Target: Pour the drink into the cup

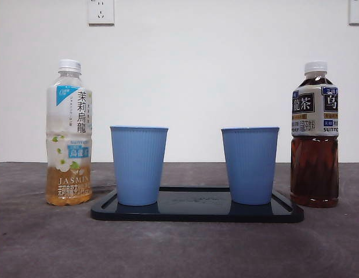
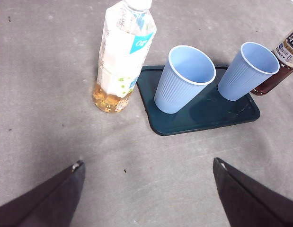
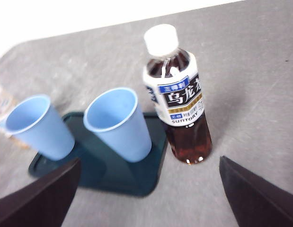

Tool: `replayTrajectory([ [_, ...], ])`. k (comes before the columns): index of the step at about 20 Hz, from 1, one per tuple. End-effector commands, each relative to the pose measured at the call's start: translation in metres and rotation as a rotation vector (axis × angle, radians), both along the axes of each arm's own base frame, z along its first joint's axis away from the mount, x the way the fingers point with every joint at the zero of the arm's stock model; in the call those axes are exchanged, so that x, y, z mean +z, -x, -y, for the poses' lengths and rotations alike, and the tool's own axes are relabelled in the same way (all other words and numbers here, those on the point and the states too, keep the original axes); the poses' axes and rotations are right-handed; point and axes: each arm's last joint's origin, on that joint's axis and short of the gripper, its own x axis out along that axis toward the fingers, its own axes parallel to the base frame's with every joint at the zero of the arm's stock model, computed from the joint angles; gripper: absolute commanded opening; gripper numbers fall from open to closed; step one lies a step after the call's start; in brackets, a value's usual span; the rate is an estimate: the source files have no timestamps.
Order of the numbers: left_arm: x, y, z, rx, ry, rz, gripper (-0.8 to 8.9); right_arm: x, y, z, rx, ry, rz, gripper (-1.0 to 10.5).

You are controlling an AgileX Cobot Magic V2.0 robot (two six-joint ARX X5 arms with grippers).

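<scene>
Seen level from the front: a dark tray (image 1: 196, 214) flat on the grey table (image 1: 179, 249), carrying two blue cups, the left cup (image 1: 138, 165) and the right cup (image 1: 249, 165), both upright and well apart. At 9 o'clock of the tray, just beside it, a jasmine tea bottle (image 1: 69, 133), white cap on, pale liquid only near its base. At 3 o'clock, just beside the tray, a dark tea bottle (image 1: 314, 136), capped, filled far higher. No arm anywhere in that front view. Only from the wrist cameras: both cup mouths visible, the left cup (image 2: 184, 78) showing nothing but blue inside, likewise the right cup (image 3: 118, 123). Left pincer (image 2: 148, 165) spread wide, gripping nothing, above bare table short of the jasmine tea bottle (image 2: 123, 52) and tray (image 2: 203, 111). Right pincer (image 3: 148, 163) likewise spread wide and holding nothing, apart from the dark tea bottle (image 3: 179, 94). Dark tea label legible in the right wrist view; the jasmine bottle there only a blur at the edge.
</scene>
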Motion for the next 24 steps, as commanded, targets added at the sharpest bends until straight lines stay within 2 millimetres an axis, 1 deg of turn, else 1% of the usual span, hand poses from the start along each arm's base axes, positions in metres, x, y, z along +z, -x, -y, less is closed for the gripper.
replayTrajectory([
  [1, 0.007, 0.0, 0.0, -0.006, 0.001, 0.041, 4.37, -0.016, -0.009, -0.002, -0.014, -0.056, 0.006, 4.7],
  [3, 0.009, -0.001, 0.0, -0.006, 0.002, 0.056, 4.37, -0.032, -0.016, -0.003, -0.017, -0.071, 0.004, 4.7],
  [7, 0.011, -0.002, 0.0, -0.006, 0.004, 0.086, 4.37, -0.053, -0.032, -0.009, -0.015, -0.041, -0.003, 4.7],
  [13, 0.012, -0.003, 0.0, -0.006, 0.005, 0.101, 4.37, -0.066, -0.062, -0.018, -0.005, 0.071, 0.02, 4.7],
  [20, 0.012, -0.003, 0.0, -0.006, 0.004, 0.101, 4.37, -0.084, -0.096, -0.024, -0.023, 0.083, 0.053, 4.7],
  [24, 0.012, -0.003, 0.0, -0.006, 0.005, 0.101, 4.36, -0.093, -0.11, -0.026, -0.048, 0.085, 0.082, 4.7],
])
